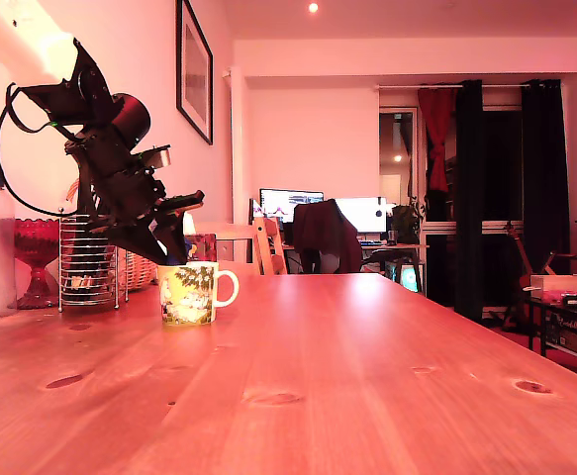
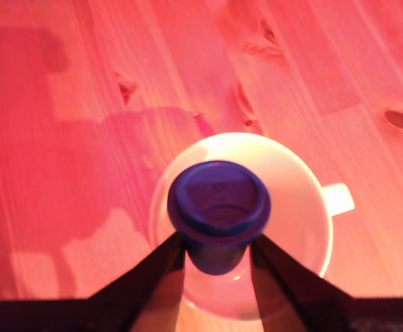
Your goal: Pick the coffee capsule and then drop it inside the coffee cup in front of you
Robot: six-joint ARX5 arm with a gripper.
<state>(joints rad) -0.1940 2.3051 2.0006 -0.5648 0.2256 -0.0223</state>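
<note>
Dark-blue plastic coffee capsule (image 2: 218, 207) clamped between the black gripper (image 2: 218, 259) fingers, poised over the mouth of the white ceramic mug (image 2: 305, 207) with the yellow-green print.

The capsule sits off-centre toward the rim away from the handle, so a release here might clip the edge and bounce onto the wooden table (image 2: 83, 104). In the exterior view the fingertips and capsule are barely distinguishable behind the mug's rim.
</note>
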